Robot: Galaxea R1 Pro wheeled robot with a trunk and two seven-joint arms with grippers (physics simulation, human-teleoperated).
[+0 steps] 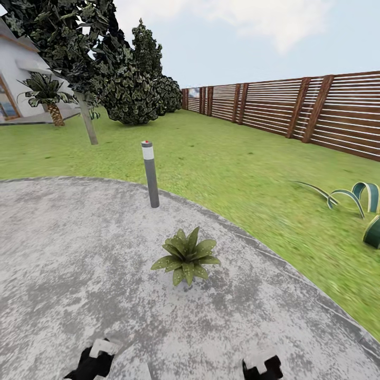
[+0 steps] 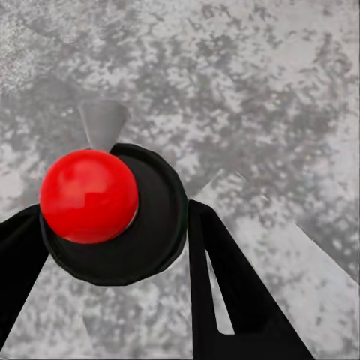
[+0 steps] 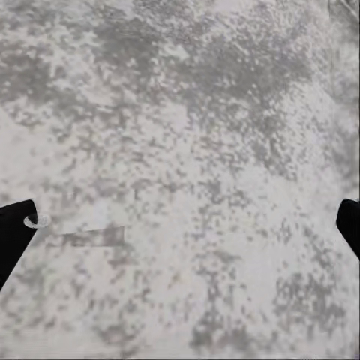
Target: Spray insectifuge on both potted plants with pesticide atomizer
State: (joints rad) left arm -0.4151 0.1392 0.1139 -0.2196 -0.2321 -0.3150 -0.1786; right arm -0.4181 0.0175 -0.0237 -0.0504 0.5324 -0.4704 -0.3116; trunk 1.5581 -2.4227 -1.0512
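Note:
One potted plant [image 1: 186, 256], a low rosette of pointed olive-green leaves, stands on the grey paved patio [image 1: 63, 253] straight ahead of me. The pesticide atomizer [image 2: 146, 240] is seen from above in the left wrist view as a round black body with a red ball top. My left gripper [image 2: 112, 225] is shut on it, one black finger [image 2: 225, 292] on each side, over the paving. My right gripper [image 3: 180, 225] is open above bare paving, with nothing between its fingertips. Both arms peek in at the bottom of the head view, short of the plant.
A grey bollard light [image 1: 150, 174] stands at the patio's far edge behind the plant. Lawn [image 1: 237, 158] runs out to a brown slatted fence [image 1: 316, 108]. A big plant with striped leaves [image 1: 364, 203] is at the right. Dark trees [image 1: 132, 74], a palm [image 1: 48, 97] and a house stand at the far left.

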